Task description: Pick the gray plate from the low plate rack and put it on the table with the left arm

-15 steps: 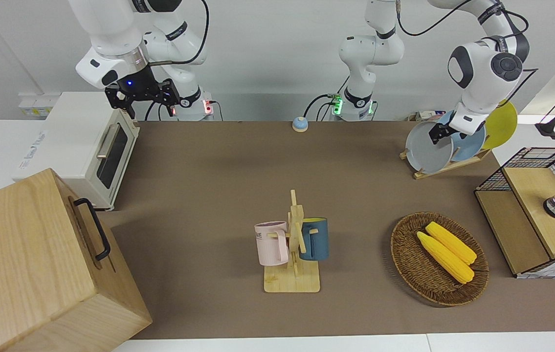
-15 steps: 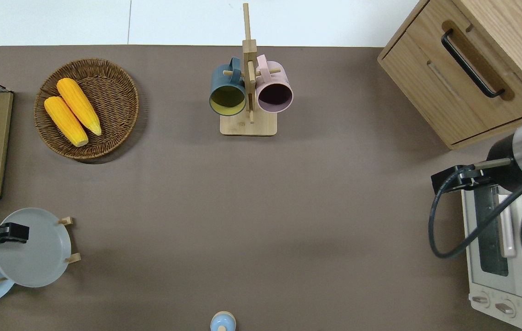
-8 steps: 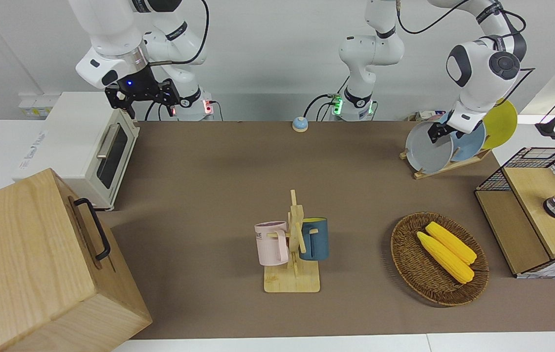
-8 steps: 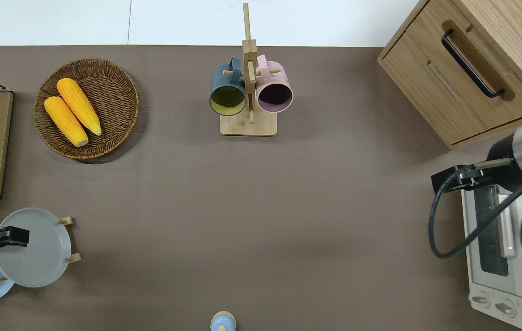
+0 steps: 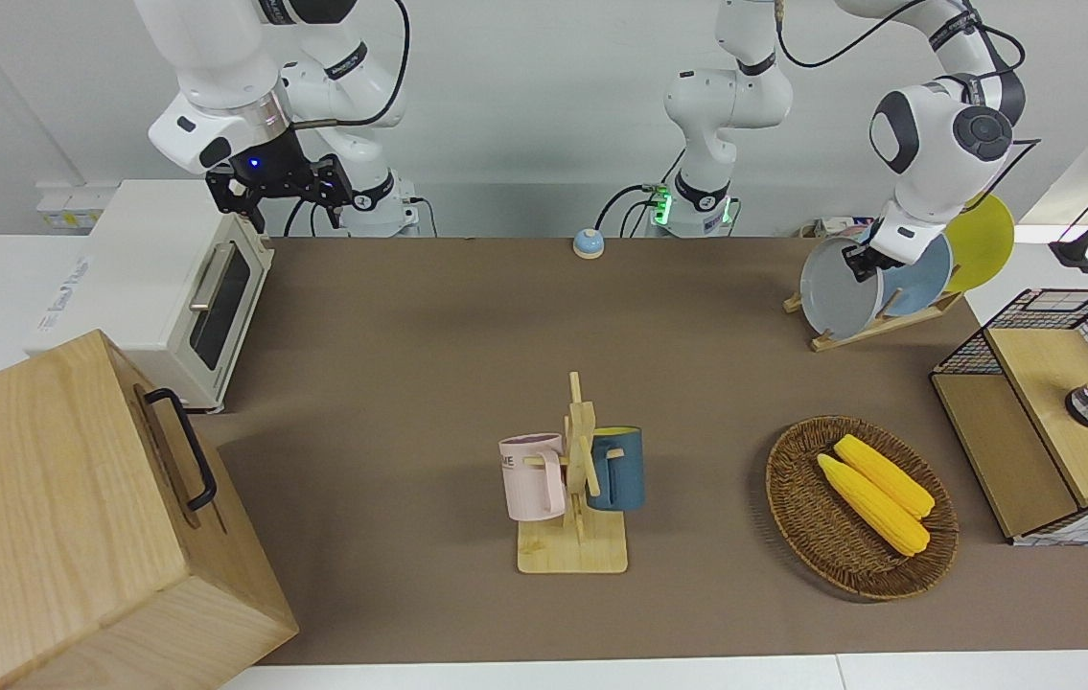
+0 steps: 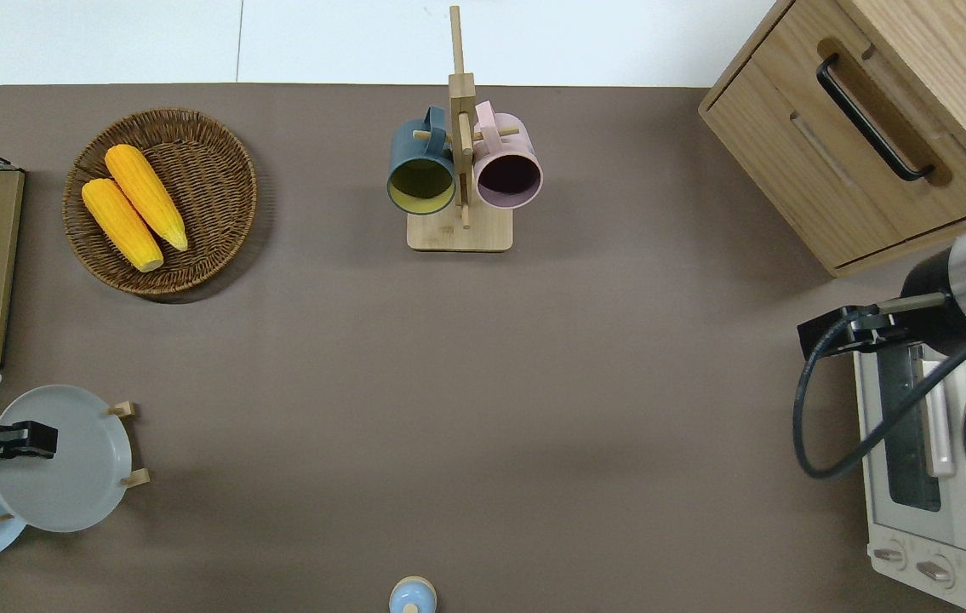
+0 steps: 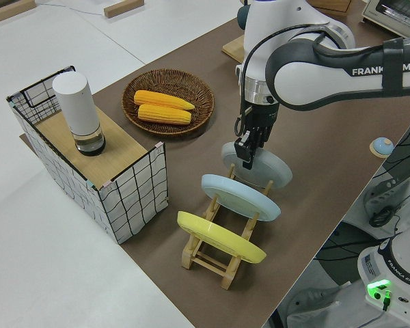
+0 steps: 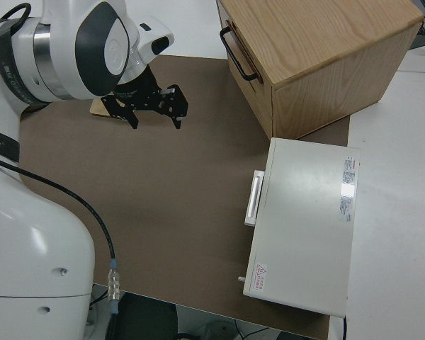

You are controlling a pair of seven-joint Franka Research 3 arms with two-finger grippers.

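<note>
The gray plate (image 5: 836,287) stands on edge in the end slot of the low plate rack (image 5: 879,324), at the left arm's end of the table (image 5: 428,326) and close to the robots. It also shows in the overhead view (image 6: 74,477) and the left side view (image 7: 266,169). My left gripper (image 5: 862,264) comes down on the plate's upper rim and is shut on it, one finger on each face (image 7: 245,154). The plate's lower edge is still at the rack. My right arm is parked with its gripper (image 8: 156,117) open.
A light blue plate (image 7: 239,196) and a yellow plate (image 7: 219,237) fill the other rack slots. A wicker basket with corn (image 5: 862,508), a wire crate (image 5: 1042,412), a mug stand (image 5: 572,479), a small bell (image 5: 588,243), a toaster oven (image 5: 170,287) and a wooden drawer box (image 5: 74,517) are around the table.
The left arm has come down a little and the gray plate has tipped slightly more upright with the gripper. The right arm has not moved.
</note>
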